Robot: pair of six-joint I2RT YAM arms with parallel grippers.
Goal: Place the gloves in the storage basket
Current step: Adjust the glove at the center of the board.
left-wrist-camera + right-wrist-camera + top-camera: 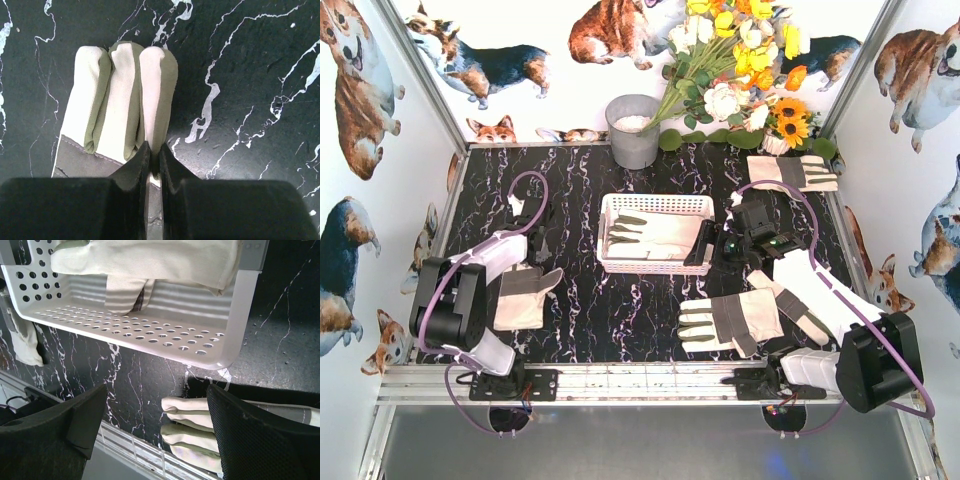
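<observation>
The white storage basket [655, 205] stands mid-table with gloves [645, 238] lying in it; it also shows in the right wrist view [150, 325] with a glove [150, 260] inside. My left gripper [542, 262] is shut on the finger end of a glove [523, 297] lying at the left; the wrist view shows the jaws [155, 150] pinching one finger of that glove [120, 95]. My right gripper [705, 245] is open and empty beside the basket's right end [156, 390]. Another glove [730, 322] lies front right, also seen below the right jaw [187, 427].
A further glove [795, 172] lies at the back right and one [800, 310] partly under the right arm. A grey metal bucket [633, 128] and a bunch of flowers [740, 60] stand at the back. A metal rail [640, 382] runs along the near edge.
</observation>
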